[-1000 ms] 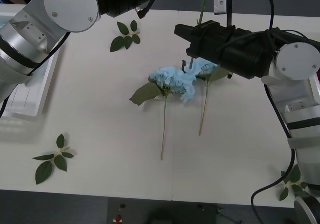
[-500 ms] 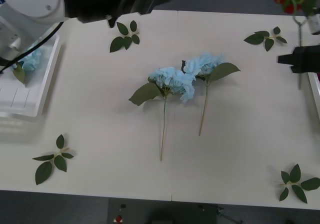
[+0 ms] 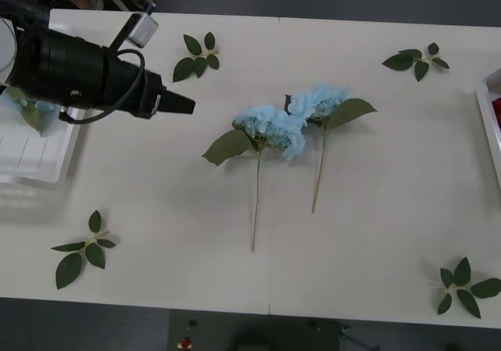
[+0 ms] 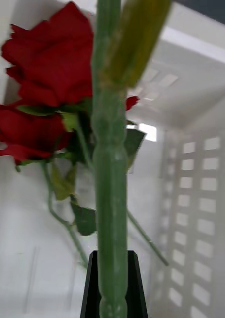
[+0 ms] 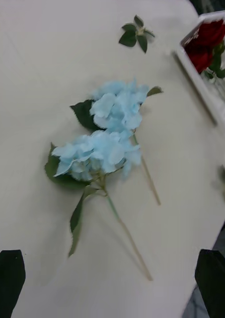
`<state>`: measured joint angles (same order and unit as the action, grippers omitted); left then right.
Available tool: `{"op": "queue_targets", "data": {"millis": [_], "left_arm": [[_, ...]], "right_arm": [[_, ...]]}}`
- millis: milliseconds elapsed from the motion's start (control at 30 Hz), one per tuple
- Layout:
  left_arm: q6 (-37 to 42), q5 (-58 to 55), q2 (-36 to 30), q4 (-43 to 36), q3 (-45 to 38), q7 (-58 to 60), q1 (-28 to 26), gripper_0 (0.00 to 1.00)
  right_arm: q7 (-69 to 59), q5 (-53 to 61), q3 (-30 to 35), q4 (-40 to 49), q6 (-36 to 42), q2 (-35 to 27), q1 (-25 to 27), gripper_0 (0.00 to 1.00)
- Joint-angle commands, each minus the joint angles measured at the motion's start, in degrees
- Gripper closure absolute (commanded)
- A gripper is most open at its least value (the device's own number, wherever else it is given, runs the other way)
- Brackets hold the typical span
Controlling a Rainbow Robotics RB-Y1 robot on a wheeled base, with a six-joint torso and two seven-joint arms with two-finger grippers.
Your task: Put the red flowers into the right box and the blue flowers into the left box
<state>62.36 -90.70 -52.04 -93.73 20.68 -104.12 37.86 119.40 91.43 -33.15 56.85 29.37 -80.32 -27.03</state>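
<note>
Front view: spread-fingered left gripper (image 3: 186,105) just left of the blue flowers (image 3: 270,126); right gripper (image 4: 112,293) clamped on a red flower's stem (image 4: 110,164).

matt table (image 3: 376,233), fluffy blue flowers (image 3: 270,125)

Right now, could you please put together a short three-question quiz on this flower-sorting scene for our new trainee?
1. True or false: the black left gripper hovers open above the table, holding nothing.
2. How many pale sky-blue fluffy flowers lie on the white table?
A. one
B. two
C. four
3. Fill in: the right gripper is shut on the thin green stem of a ____ flower, over the white plastic right box.

Key:
1. True; its black fingers stand wide apart with nothing between them.
2. B; the second head touches the first.
3. Red; other deep-red roses already lie in that box.
</note>
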Motion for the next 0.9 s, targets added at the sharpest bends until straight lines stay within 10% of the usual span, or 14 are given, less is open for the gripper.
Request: {"op": "queue_targets", "data": {"millis": [33,333,533,900], "left_arm": [[3.56,4.66,2.12,-0.4,-1.08,-7.76,0.2,0.0],[13.14,15.55,8.98,-5.94,-2.22,0.85,-0.42,0.0],[15.25,29.0,17.85,-12.53,0.15,15.79,-4.2,0.0],[6.02,51.15,28.93,-6.12,12.99,30.73,-6.04,0.0]], "right_arm": [[-4.17,-2.83,-4.37,-3.41,-5.38,2.36,-1.54,1.0],[-8.3,-8.11,-5.87,-14.22,-7.93,8.69,-3.91,1.0],[-7.95,-8.19,-5.87,-14.13,-8.54,9.04,-4.09,0.19],[-6.46,-0.2,-3.5,3.27,4.91,3.06,-3.47,0.0]]}}
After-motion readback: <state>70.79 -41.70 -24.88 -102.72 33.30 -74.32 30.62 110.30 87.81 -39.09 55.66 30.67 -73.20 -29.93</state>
